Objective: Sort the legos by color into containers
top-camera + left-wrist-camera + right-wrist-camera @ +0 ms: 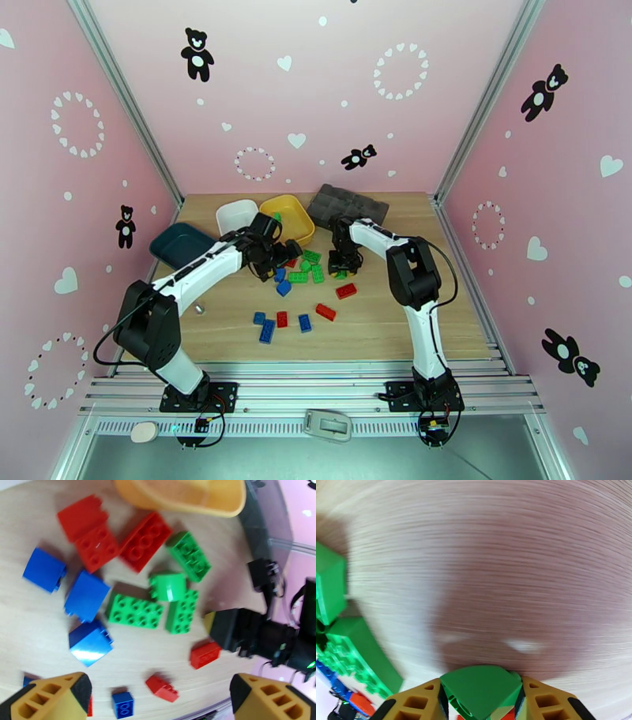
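Here, a green brick (480, 687) is clamped between the jaws of the right gripper (345, 264), near the middle of the worktop (395, 316). The left gripper (158, 701) is poised with jaws wide apart over the loose legos (134, 610). The white tray (237, 213) and yellow tray (288, 215) are set at the far edge, the teal tray (180, 243) by the far-left corner.
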Robot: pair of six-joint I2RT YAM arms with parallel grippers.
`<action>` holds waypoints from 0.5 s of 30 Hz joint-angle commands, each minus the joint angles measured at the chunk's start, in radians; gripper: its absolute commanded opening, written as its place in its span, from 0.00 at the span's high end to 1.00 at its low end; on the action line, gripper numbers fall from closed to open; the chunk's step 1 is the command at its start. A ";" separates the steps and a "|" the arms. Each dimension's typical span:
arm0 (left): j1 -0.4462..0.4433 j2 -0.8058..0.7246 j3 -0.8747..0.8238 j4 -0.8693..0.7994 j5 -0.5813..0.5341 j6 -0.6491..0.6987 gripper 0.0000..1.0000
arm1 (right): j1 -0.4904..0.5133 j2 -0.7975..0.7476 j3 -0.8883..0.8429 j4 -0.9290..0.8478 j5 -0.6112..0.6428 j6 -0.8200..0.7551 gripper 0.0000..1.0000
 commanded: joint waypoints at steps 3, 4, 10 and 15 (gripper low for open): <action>0.088 0.051 0.051 0.138 0.138 -0.057 0.02 | 0.006 -0.059 0.069 0.098 -0.184 0.106 0.62; 0.103 0.059 0.053 0.161 0.159 -0.074 0.02 | 0.007 -0.058 0.080 0.119 -0.208 0.127 0.63; 0.179 0.128 0.079 0.336 0.255 -0.195 0.02 | 0.014 0.011 0.214 0.235 -0.335 0.262 0.63; 0.218 0.193 0.092 0.469 0.298 -0.297 0.02 | 0.015 0.132 0.398 0.312 -0.390 0.393 0.62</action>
